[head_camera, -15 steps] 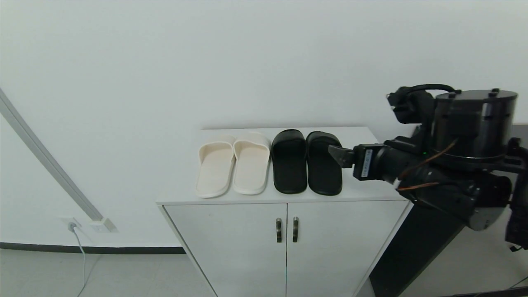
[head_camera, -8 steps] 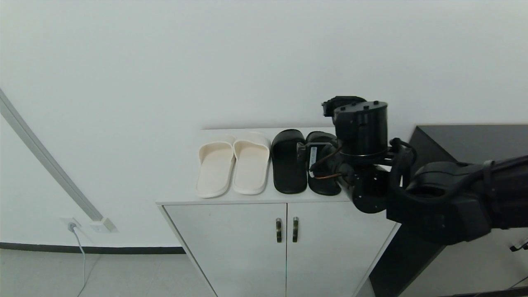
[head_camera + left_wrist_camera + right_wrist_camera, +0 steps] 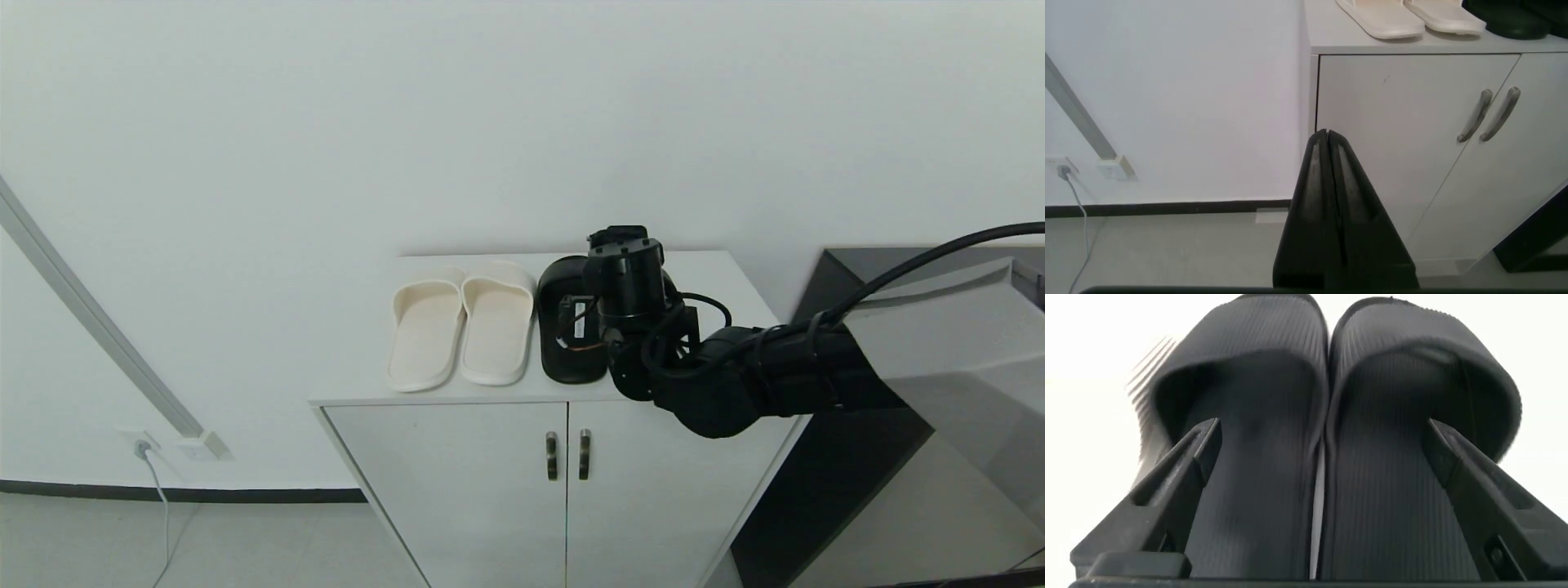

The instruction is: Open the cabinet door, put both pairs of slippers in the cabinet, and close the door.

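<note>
- White two-door cabinet [image 3: 457,490], standing against the wall. Both doors are closed, with a pair of dark vertical bar handles [image 3: 567,455] at the centre seam. Its flat top serves as the surface [image 3: 727,282] carrying both pairs of slippers.
- Pair of black ribbed foam slide slippers [image 3: 567,343], on the surface right of centre, side by side and touching along their inner edges, toes toward the far wall. They look light, soft and springy, and the matte ribbing likely gives fair grip. They should yield under a squeeze, so pressing the two together from the outer edges at mid-sole seems the sound hold. A hold on the strap would probably let them dangle.
- Pair of cream foam slide slippers [image 3: 461,331], just left of the black pair, laid the same way. Likely the same in handling.
- Right gripper [image 3: 1323,498], low over the black pair. Its fingers [image 3: 1180,478] are spread wide, one over each slipper, inside its outer edge. They hold nothing, and I cannot tell whether they touch the outer edges.
- Left gripper [image 3: 1329,204], low and nearer than the cabinet, to the left of its left door. Its fingers are pressed together with nothing between them.
</note>
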